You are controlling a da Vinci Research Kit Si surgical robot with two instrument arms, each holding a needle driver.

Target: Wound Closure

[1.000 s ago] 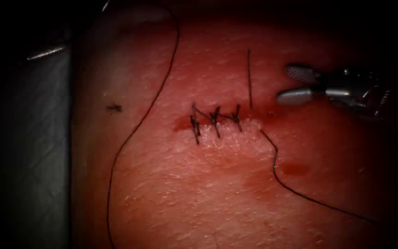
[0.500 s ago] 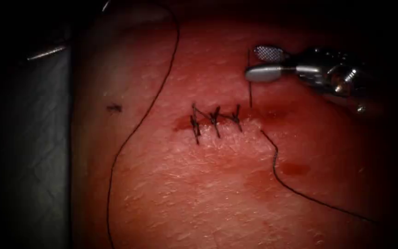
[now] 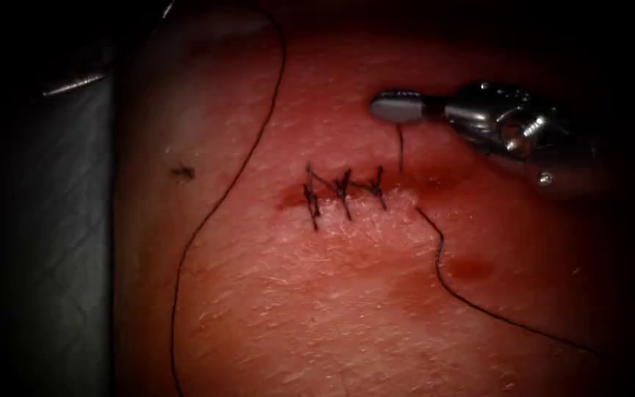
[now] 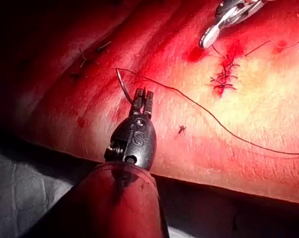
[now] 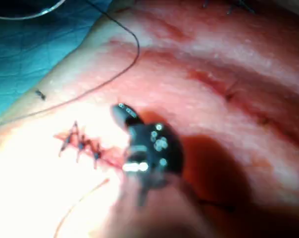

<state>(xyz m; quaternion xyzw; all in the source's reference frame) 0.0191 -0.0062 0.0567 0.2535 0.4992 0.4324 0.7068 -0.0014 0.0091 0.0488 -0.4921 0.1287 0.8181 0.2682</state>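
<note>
- Right claw hangs over the tissue, just beside the stitches.
- Thread curves across the tissue toward a blue drape.
- Another thread end lies near the stitches.

We are in a surgical training lab: stitched tissue lies on a blue drape, under a robotic gripper.

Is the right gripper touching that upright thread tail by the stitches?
Touching. In the endoscope view the right gripper is shut on the top of the thread tail, which runs straight down from it to the right end of the stitches.
</note>
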